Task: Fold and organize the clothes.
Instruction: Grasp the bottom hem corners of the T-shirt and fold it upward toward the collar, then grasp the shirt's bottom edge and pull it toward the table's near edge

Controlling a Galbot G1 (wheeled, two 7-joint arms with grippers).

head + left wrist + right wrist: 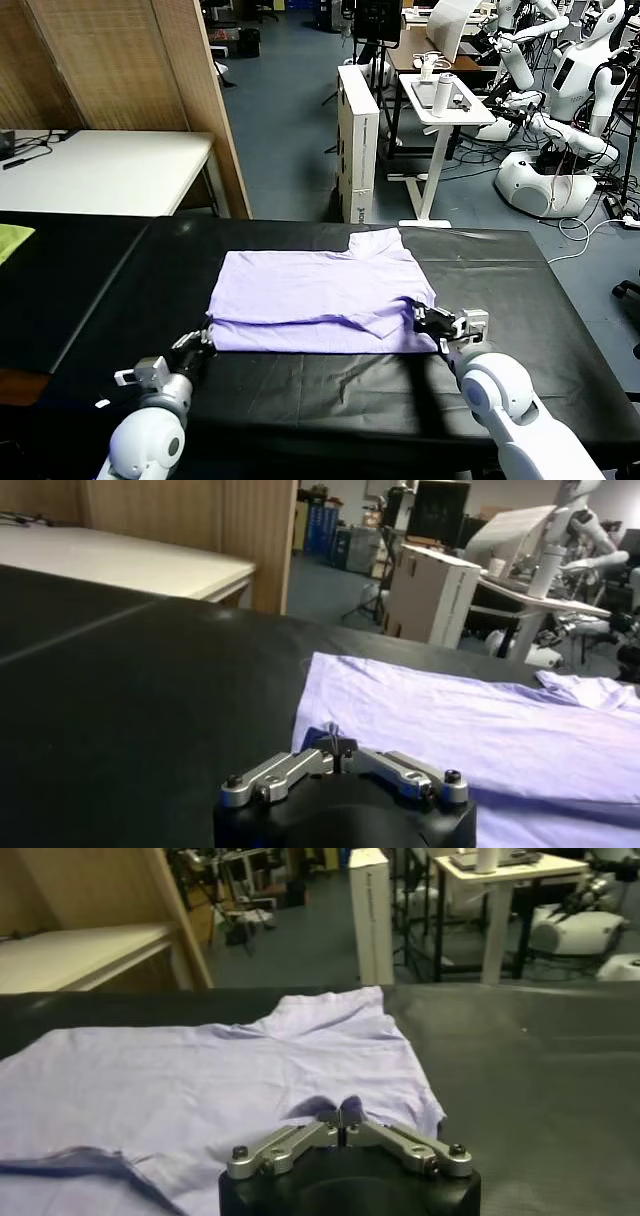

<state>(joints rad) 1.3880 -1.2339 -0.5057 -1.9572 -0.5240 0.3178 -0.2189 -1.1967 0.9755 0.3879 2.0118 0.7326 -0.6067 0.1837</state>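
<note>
Now both grippers pinching T-shirt (318,290) hem.

The white, rounded left arm reaches forward from the near left, its black left gripper (205,338) low and pointing ahead, fingertips (337,742) pressed together in the wrist view. The white right arm mirrors it from the near right, its black right gripper (424,315) also low, fingertips (341,1111) close together, pinching a fold of lavender fabric.
</note>
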